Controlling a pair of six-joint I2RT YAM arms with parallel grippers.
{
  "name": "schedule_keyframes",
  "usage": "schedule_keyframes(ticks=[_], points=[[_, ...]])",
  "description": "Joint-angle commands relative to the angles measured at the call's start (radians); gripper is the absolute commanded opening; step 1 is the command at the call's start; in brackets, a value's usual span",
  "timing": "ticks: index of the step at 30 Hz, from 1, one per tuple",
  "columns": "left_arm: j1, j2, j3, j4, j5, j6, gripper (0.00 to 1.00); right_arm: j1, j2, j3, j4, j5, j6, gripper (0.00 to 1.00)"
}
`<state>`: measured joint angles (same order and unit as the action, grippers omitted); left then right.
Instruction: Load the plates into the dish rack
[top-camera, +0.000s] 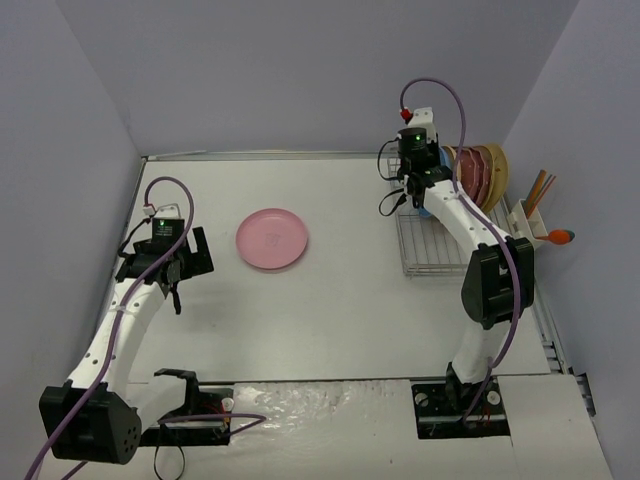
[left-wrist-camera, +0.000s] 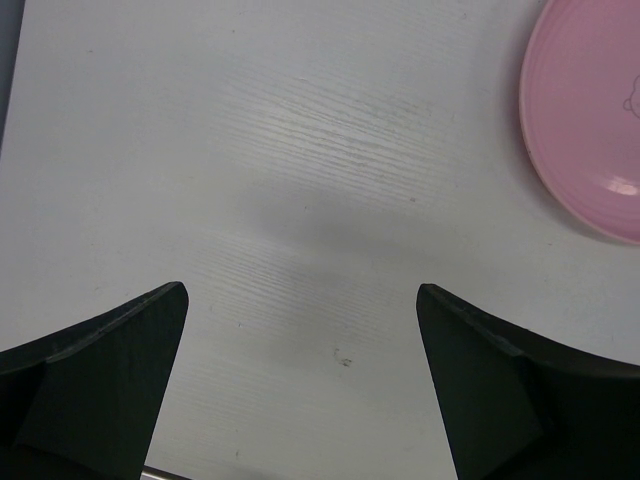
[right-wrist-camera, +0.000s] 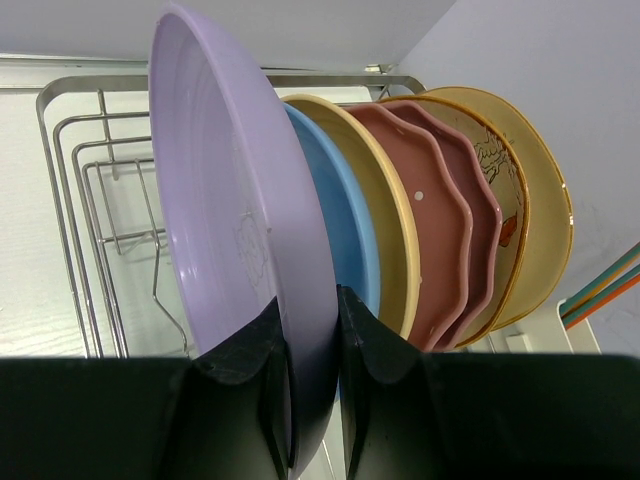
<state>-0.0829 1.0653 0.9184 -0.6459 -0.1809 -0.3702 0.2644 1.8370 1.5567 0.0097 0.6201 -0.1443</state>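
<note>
1. Currently the white table (top-camera: 340, 320), faintly wood-grained, is boxed in by plain lilac-grey walls (top-camera: 300, 70) on three sides.
2. At the far right, the right gripper (right-wrist-camera: 312, 335) is clamped on the rim of an upright lilac plate (right-wrist-camera: 220, 200) at the wire dish rack (right-wrist-camera: 80, 170).
3. Just behind it stand a blue plate (right-wrist-camera: 345, 225) and several yellow, pink and tan ones.
4. Jaws spread wide, the left gripper (left-wrist-camera: 300, 300) hangs over bare tabletop, holding nothing.
5. A pink plate (top-camera: 272, 239) lies flat mid-table, well apart from the rack.

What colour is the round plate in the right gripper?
The round plate is lilac, clearest in the right wrist view.
</note>
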Motion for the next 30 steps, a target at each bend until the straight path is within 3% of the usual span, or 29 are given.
schedule_keyframes(ticks=[1, 12, 30], points=[[0.01, -0.009, 0.039, 0.042, 0.005, 0.013, 0.97, -0.023, -0.091, 0.011, 0.111, 0.058, -0.052, 0.0], [0.023, -0.008, 0.039, 0.046, 0.012, 0.014, 0.97, -0.028, -0.147, 0.007, 0.151, 0.059, -0.119, 0.0], [0.027, -0.001, 0.039, 0.046, 0.018, 0.017, 0.97, -0.053, -0.064, -0.134, 0.146, -0.075, 0.047, 0.0]])
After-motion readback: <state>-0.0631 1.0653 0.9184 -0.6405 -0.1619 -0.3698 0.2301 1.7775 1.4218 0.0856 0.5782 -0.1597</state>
